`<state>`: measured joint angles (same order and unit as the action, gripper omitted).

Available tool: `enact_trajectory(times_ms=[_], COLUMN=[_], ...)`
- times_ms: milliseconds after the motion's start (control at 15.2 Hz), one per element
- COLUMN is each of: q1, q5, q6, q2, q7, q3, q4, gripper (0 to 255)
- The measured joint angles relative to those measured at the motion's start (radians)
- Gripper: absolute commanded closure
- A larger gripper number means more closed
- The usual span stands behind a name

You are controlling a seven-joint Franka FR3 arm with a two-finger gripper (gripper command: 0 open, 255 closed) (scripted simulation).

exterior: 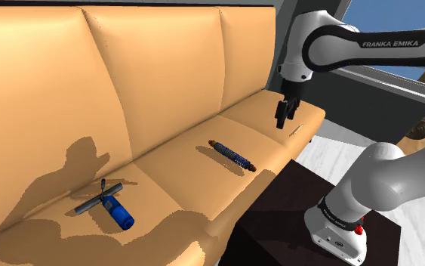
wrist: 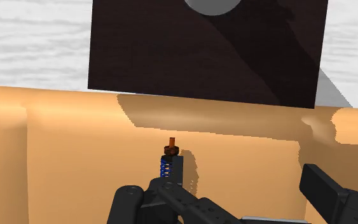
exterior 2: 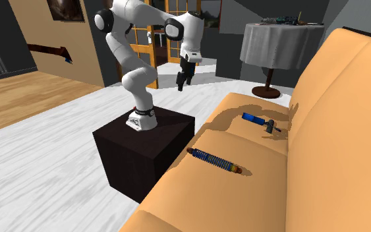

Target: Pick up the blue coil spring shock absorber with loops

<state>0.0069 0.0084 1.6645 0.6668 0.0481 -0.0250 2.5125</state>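
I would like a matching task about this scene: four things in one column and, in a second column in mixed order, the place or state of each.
Things:
1. blue coil spring shock absorber
2. gripper
3. dark stand
4. round table

Places or states:
a. covered with a grey cloth
b. lying on the sofa seat
c. bearing the white arm
d. in the air, open, holding nothing

Pairs: 1-b, 2-d, 3-c, 4-a
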Motion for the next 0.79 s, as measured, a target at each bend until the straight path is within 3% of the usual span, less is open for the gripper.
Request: enact_trajectory(times_ms=[792], q1=[-0.015], q5=[-0.052], q6=[0.491], q2=[-0.359], q7=[0.019], q3=[-0.009], q4=[0.084], gripper=[0])
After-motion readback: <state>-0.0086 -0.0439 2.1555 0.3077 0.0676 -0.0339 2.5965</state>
